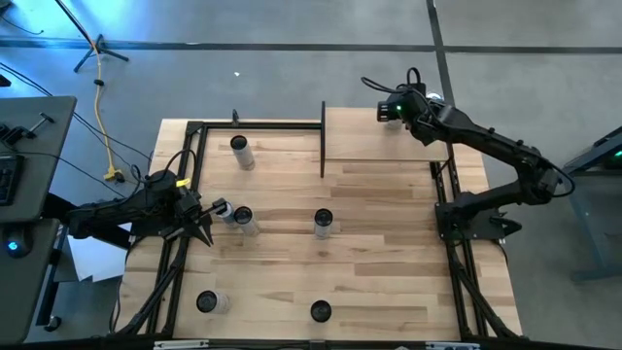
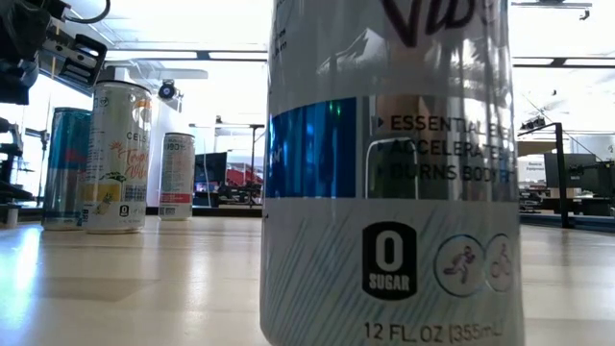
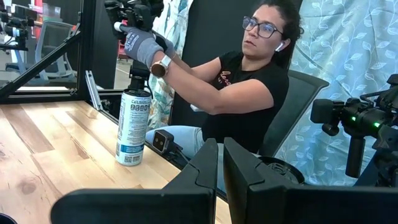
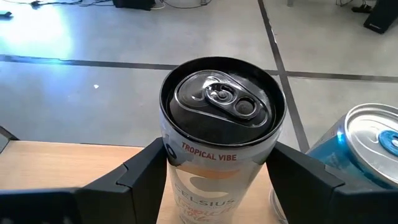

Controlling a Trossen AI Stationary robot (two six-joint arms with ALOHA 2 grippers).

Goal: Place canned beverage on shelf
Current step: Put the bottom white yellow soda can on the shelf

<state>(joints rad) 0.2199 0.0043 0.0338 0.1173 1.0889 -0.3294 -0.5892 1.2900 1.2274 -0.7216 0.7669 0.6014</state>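
While your right gripper [image 4: 214, 171] is clamping the Tropical Vibe can [image 4: 219, 134] w/ a finger on each side of the body, you're sitting at the placing stage rather than the finish. In the high view that gripper is reaching over the shelf [image 1: 364, 136] at the worktop's [image 1: 389, 292] far right, near the shelf's back edge, so the can is at the shelf, but I can't tell whether its base is resting on the board or hanging just above. A blue can [image 4: 364, 149] is standing just beside it in the right wrist view, apparently on the shelf too. My read: the carry is basically done; what's left is setting down, letting go and backing off. Several more cans are waiting upright on the worktop, incl. one mid-worktop [image 1: 323, 224] and two at the near edge, so more trips may be needed if all are meant to go up. The right arm is stretching long from its base toward the far edge, wrist looking down at the can top. Your left gripper [image 1: 199, 226] is idling fully closed on nothing at the left edge, a can [image 1: 243, 219] just beside it. A person is showing beyond the worktop in the left wrist view, gloved hand [image 3: 140, 45] up on some equipment.
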